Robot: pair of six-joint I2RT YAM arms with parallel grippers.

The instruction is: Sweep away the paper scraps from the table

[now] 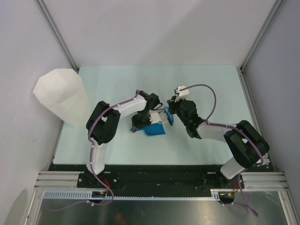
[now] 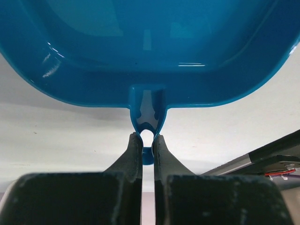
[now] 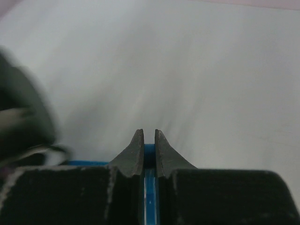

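- Two grippers meet over the middle of the table, a pale mint-green surface.
- The left gripper is closed tight on the short handle tab of a blue dustpan. Its fingers pinch the tab from both sides, and the tab's hanging hole shows just past the fingertips.
- The dustpan spreads out directly ahead of that gripper, handle pointing back into the fingers and the wide tray away from them.
- From above, the dustpan's long axis runs roughly left to right across the table, tray toward the right arm. Whether its lip touches the table I cannot tell.
- The right gripper is closed on a thin blue handle, which runs straight back between the fingers along the gripper's own line.
- From above, the right gripper sits just beside the dustpan's far right corner. The striped blue-and-pale piece at its tip is probably a brush head, though it is too small to be sure.
- A white faceted bin stands at the table's left edge, well apart from the dustpan.
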